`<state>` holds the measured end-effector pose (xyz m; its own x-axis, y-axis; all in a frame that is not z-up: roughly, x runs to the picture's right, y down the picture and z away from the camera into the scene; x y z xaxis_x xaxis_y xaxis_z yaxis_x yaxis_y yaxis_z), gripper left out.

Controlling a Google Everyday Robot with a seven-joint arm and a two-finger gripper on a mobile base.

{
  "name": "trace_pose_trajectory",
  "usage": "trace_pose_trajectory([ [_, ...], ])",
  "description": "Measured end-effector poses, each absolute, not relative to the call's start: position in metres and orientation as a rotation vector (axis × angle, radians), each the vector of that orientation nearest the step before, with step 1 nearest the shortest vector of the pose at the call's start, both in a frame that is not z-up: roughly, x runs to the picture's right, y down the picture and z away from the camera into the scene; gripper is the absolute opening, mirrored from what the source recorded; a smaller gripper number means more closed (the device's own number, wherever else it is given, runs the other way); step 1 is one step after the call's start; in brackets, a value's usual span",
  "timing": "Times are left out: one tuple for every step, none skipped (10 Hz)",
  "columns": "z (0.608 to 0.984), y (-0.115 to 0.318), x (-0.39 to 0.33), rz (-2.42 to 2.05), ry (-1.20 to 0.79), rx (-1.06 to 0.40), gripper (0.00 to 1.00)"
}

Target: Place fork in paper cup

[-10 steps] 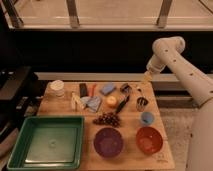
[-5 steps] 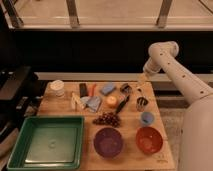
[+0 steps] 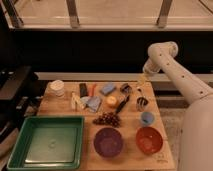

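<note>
The paper cup (image 3: 56, 88), short, wide and white, stands at the table's far left corner. A dark-handled utensil (image 3: 123, 104), which I take for the fork, lies slanted beside the orange fruit (image 3: 111, 101) near the middle of the table. My gripper (image 3: 141, 80) hangs on the white arm over the table's far right edge, just right of a small metal object (image 3: 125, 88). It is open and holds nothing. It is well apart from the fork and far from the paper cup.
A shiny metal cup (image 3: 142, 103) and a small light-blue cup (image 3: 146, 118) stand at the right. Grapes (image 3: 106, 119), a purple bowl (image 3: 108, 141) and a red bowl (image 3: 149, 139) sit near the front. A green tray (image 3: 46, 141) fills the front left. Blue packets (image 3: 107, 88) lie at the back.
The arm has moved down slightly, keeping the gripper over the table's far right edge. Nothing on the table has moved.
</note>
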<state>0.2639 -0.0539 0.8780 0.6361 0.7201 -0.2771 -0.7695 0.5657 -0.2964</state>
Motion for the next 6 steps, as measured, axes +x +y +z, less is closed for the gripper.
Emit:
trace_pose_trajectory([
  [0.888,-0.046,0.264,0.888,0.147,-0.420,0.68],
  [0.898,-0.038,0.267,0.897,0.164,-0.425,0.68],
  [0.910,-0.031,0.269,0.903,0.184,-0.428,0.68],
  [0.925,-0.023,0.269,0.910,0.208,-0.440,0.68],
  [0.935,-0.019,0.269,0.917,0.225,-0.446,0.68],
  [0.948,-0.014,0.272,0.927,0.254,-0.455,0.68],
])
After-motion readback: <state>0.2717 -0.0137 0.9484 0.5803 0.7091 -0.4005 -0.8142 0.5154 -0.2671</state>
